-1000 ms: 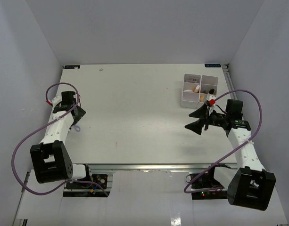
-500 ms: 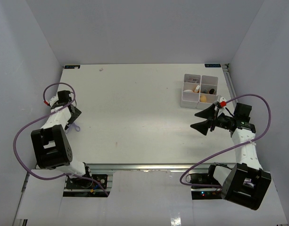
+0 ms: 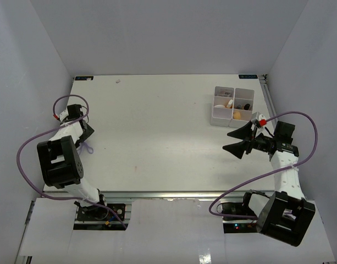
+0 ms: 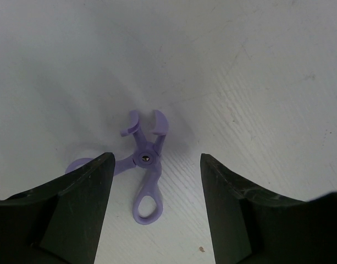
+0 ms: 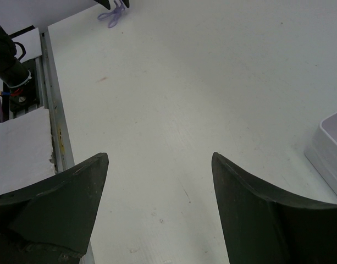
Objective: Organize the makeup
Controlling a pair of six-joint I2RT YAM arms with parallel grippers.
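both arms' jaws are spread, empty; the left pair straddles a flat purple lash curler (image 4: 144,165) that could skid when pinched.

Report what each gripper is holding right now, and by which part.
Nothing is held. The left gripper stands open over a purple eyelash curler lying on the table, fingers not touching it. The right gripper hangs open above the table.

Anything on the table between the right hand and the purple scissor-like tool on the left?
Nothing: bare table runs from the right hand to the purple scissor-like tool. The top and right wrist views both show it.
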